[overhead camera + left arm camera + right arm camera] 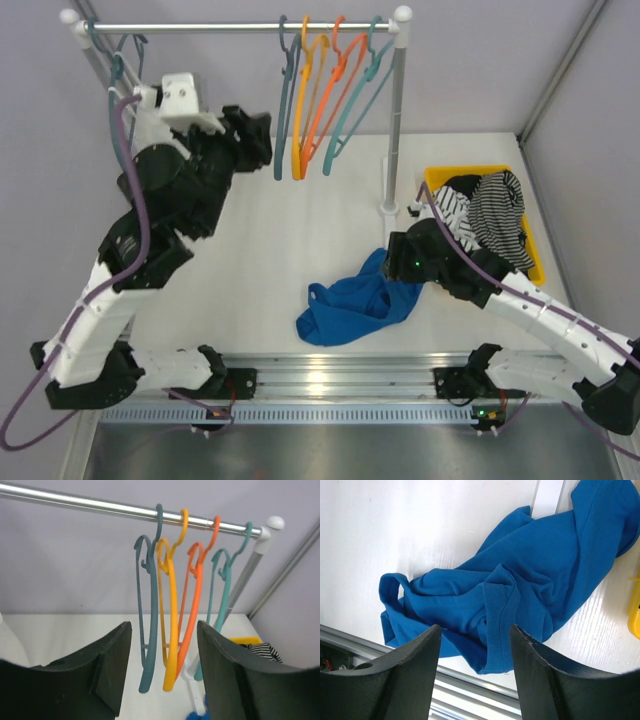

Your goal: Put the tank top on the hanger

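Tank top, royal-blue, in a crumpled heap; left pincer and right pincer agape, empty.

The tank top lies on the table at near centre, its right part under the right claw. The bin sits far right and holds garments. The rail spans the far edge. The hanger hangs on it, left of three other hangers, beyond the left claw. The post stands between hangers and bin.
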`<action>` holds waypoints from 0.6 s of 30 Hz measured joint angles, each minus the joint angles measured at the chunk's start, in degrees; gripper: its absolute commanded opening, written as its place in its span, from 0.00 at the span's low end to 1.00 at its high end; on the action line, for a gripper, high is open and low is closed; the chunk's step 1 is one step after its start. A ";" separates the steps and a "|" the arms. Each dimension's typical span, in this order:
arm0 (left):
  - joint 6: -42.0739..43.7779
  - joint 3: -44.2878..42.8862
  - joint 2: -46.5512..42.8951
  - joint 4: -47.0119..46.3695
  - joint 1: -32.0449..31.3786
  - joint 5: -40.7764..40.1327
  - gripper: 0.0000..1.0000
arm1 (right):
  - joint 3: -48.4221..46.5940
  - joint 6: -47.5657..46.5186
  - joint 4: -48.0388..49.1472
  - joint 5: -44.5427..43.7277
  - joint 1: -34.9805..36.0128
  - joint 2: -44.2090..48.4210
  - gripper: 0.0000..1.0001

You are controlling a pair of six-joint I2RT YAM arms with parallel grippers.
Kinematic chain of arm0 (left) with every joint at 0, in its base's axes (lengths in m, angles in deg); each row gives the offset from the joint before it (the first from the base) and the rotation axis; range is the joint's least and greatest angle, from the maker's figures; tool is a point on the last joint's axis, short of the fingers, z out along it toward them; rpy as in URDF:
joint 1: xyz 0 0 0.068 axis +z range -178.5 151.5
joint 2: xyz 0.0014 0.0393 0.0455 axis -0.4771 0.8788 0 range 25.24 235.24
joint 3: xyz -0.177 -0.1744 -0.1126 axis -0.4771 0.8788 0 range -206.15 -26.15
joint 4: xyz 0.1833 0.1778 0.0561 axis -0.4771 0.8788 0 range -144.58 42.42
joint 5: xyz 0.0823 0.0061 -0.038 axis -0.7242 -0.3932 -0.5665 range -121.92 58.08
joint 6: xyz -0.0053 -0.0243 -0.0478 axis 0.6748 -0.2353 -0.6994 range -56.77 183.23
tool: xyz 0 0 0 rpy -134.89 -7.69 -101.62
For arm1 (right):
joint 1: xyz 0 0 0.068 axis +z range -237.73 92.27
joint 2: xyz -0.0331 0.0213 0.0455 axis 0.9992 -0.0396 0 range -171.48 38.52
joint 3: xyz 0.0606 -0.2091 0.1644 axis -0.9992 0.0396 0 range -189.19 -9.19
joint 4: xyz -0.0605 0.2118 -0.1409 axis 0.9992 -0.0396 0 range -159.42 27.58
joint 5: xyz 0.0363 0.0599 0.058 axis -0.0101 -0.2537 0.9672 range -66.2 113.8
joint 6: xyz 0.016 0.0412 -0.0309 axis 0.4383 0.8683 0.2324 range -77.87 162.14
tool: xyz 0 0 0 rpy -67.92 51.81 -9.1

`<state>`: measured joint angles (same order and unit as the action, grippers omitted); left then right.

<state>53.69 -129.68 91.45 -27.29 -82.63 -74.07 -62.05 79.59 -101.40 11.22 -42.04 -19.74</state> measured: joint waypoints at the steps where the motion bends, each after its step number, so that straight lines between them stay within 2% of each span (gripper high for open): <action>1: 0.81 -4.11 3.30 0.31 2.67 1.77 0.60 | 0.00 -0.07 -0.07 0.04 0.00 0.15 0.57; 4: 1.31 -19.54 15.43 3.72 13.46 8.72 0.60 | 0.04 -0.35 -0.07 0.15 -0.02 0.92 0.57; 7: 1.29 -29.05 24.70 5.77 20.28 15.65 0.61 | 0.63 -0.37 -0.22 0.31 -0.02 2.34 0.57; 13: 0.72 -31.34 29.94 10.60 23.85 26.21 0.61 | 0.85 -0.37 -1.01 0.44 -0.07 4.52 0.57; 18: 0.70 -31.34 29.94 11.74 24.39 29.35 0.60 | 1.42 -0.35 -1.11 0.50 -0.07 5.64 0.57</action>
<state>54.39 -161.02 121.40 -15.55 -58.23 -44.72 -60.63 79.24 -102.52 11.72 -42.10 -14.10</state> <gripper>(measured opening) 0.602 0.573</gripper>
